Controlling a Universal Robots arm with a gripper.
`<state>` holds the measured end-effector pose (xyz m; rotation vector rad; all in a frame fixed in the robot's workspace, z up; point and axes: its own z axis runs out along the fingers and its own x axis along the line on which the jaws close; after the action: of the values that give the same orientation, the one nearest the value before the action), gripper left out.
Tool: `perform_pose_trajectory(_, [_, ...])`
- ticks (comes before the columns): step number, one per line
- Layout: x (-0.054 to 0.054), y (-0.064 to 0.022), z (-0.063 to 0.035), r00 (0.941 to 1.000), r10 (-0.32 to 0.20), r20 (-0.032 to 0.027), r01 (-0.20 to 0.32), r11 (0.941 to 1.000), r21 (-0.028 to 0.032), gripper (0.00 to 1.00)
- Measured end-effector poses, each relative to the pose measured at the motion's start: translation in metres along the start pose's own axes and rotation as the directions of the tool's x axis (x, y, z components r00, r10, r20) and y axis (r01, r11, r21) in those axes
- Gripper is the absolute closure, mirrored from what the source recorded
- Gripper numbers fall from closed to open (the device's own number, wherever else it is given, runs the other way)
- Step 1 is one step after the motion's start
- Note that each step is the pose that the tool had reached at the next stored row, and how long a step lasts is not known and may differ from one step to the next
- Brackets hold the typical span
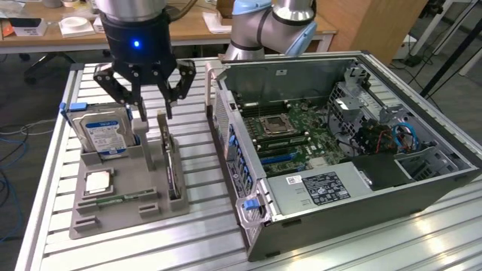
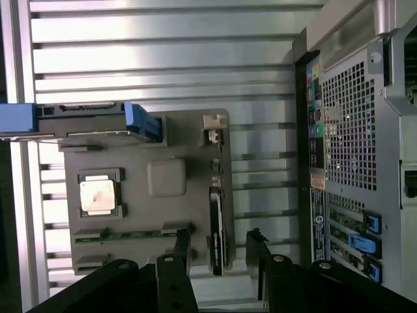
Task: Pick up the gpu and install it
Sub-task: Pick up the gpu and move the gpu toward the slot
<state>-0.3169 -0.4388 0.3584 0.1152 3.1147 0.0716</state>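
gpu (image 1: 173, 175) thin dark card on edge in grey holder (image 1: 121, 223) | gripper (image 1: 154, 106) spread apart above it

This is a robotics lab or workshop. A slotted aluminium tabletop (image 1: 391, 248) carries an opened desktop computer case (image 1: 362, 217) and a grey parts fixture (image 1: 124, 217). Wooden desks (image 1: 192, 33) stand behind, and loose cables (image 1: 9, 141) lie on the floor.

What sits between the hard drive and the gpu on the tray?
A raised grey square block of the tray, between hard drive and gpu, seen in the wrist view.
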Motion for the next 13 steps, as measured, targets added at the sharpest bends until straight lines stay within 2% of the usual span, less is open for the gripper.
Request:
perform_pose_trajectory(4, [-0.001, -0.0076, 0.0071, 1.0, 0.0, 0.0001, 0.0, 1.0, -0.0001, 0.53])
perform_pose_trajectory(13, [-0.005, -0.0143, 0.0231, 1.0, 0.0, 0.0, 0.0, 1.0, 0.0, 0.53])
